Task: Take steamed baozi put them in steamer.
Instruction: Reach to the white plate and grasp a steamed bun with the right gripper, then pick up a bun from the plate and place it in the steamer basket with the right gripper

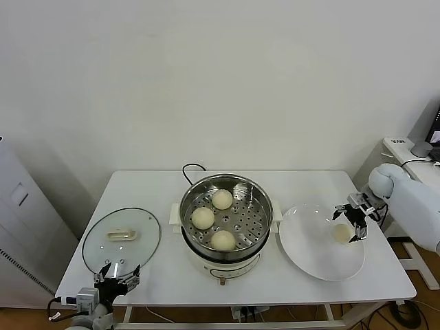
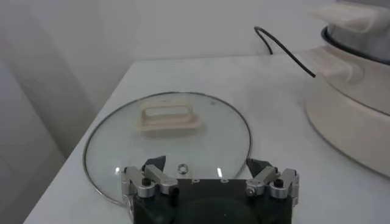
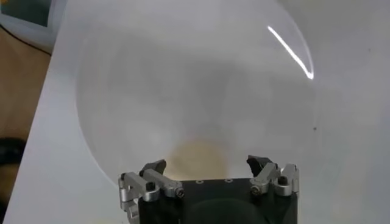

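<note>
Three baozi already sit in the steamer [image 1: 226, 218]; the last baozi [image 1: 342, 234] is on the plate [image 1: 309, 256], right side. My right tool [image 1: 353, 225] hangs over it, spread wide. Gotta drop straight down, centred, and squeeze gently. Left tool [image 1: 117, 276] idles spread by the lid [image 1: 122, 238].

A plain off-white wall [image 1: 220, 75] fills the back of the room, evenly lit and without windows. In front of it stands a white table [image 1: 144, 189] with rounded corners. To the table's left, a pale grey cabinet [image 1: 17, 220] with a small label and a vent grille stands against the wall. At the far right, a white desk [image 1: 402, 148] carries a grey mouse [image 1: 421, 148] beside the edge of a dark screen [image 1: 435, 127]. Brown floor [image 1: 192, 316] shows below the table's front edge, with cables [image 1: 402, 313] lying on it at the right.
</note>
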Tool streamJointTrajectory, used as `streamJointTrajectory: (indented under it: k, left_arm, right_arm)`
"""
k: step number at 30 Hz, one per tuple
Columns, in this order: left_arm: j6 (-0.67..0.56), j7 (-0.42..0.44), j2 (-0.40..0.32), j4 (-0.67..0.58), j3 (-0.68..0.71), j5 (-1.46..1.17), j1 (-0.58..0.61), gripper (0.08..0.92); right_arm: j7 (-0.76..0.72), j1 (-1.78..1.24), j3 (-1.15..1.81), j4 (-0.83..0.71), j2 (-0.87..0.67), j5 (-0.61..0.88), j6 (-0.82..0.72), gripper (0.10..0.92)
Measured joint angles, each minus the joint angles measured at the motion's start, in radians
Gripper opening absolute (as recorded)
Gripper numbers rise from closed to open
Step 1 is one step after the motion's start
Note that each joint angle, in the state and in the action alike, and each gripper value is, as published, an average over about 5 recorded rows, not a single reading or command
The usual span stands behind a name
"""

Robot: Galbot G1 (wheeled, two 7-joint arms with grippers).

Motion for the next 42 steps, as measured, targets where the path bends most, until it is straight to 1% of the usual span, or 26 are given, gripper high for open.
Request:
streamJointTrajectory:
  k: [2, 5, 8, 15, 18, 22, 26, 34, 42]
  left_arm:
    - [0.0, 0.0, -0.001, 0.001, 0.001, 0.0, -0.001, 0.823]
    - [0.0, 0.001, -0.002, 0.002, 0.004, 0.0, -0.001, 0.823]
    - [0.0, 0.001, -0.003, 0.003, 0.007, 0.001, -0.001, 0.823]
    - [-0.001, 0.001, -0.005, 0.003, 0.007, 0.002, 0.0, 0.823]
    - [-0.001, 0.001, -0.005, 0.002, 0.006, 0.002, 0.002, 0.823]
    - [0.0, 0.0, -0.007, 0.001, 0.002, 0.004, 0.005, 0.823]
    - [0.002, 0.0, -0.009, -0.003, 0.0, 0.007, 0.007, 0.823]
    - [0.006, -0.001, -0.014, -0.013, 0.0, 0.018, 0.006, 0.823]
    - [0.004, -0.001, -0.01, -0.017, 0.003, 0.022, 0.005, 0.823]
  right_arm:
    - [0.005, -0.01, 0.012, -0.005, 0.002, -0.009, -0.004, 0.82]
    - [0.009, -0.022, 0.029, -0.011, 0.005, -0.02, -0.009, 0.789]
    - [0.012, -0.028, 0.043, -0.015, 0.006, -0.029, -0.014, 0.716]
    - [0.007, -0.03, 0.056, -0.012, 0.0, -0.034, -0.026, 0.515]
    - [-0.002, -0.025, 0.049, -0.002, -0.008, -0.023, -0.036, 0.471]
    - [-0.013, 0.006, 0.003, 0.033, -0.034, 0.028, -0.062, 0.465]
    - [-0.019, 0.078, -0.099, 0.103, -0.077, 0.133, -0.117, 0.466]
    - [0.002, 0.365, -0.423, 0.321, -0.151, 0.437, -0.282, 0.467]
    - [0.063, 0.669, -0.715, 0.533, -0.138, 0.723, -0.44, 0.467]
